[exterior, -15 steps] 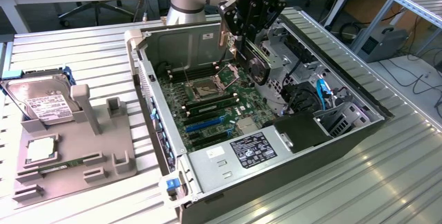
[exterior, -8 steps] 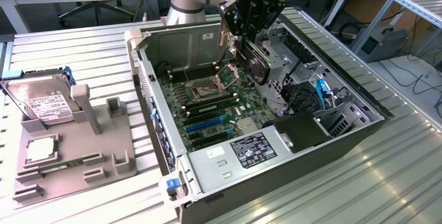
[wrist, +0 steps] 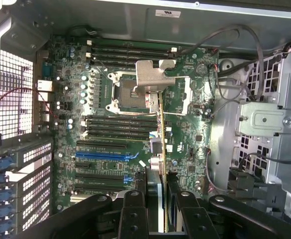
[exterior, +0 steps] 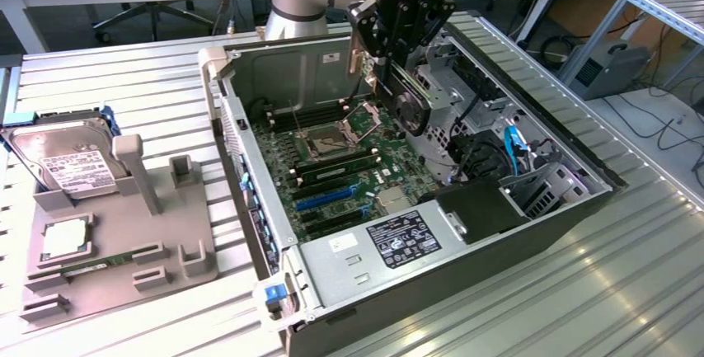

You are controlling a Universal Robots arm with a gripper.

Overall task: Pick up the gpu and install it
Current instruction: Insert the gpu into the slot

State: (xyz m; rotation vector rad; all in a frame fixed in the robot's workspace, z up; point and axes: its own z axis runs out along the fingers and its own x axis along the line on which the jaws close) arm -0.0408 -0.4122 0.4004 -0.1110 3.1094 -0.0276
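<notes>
Our hand (exterior: 387,62), half-closed, pinches the gpu (exterior: 413,110) edge-on above the motherboard's (wrist: 182,149) middle. We judge it light, stiff, fragile, best held by its edges.

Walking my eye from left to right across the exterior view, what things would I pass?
Hard drive → processor socket → gpu → black cover → grey box on the floor.
</notes>
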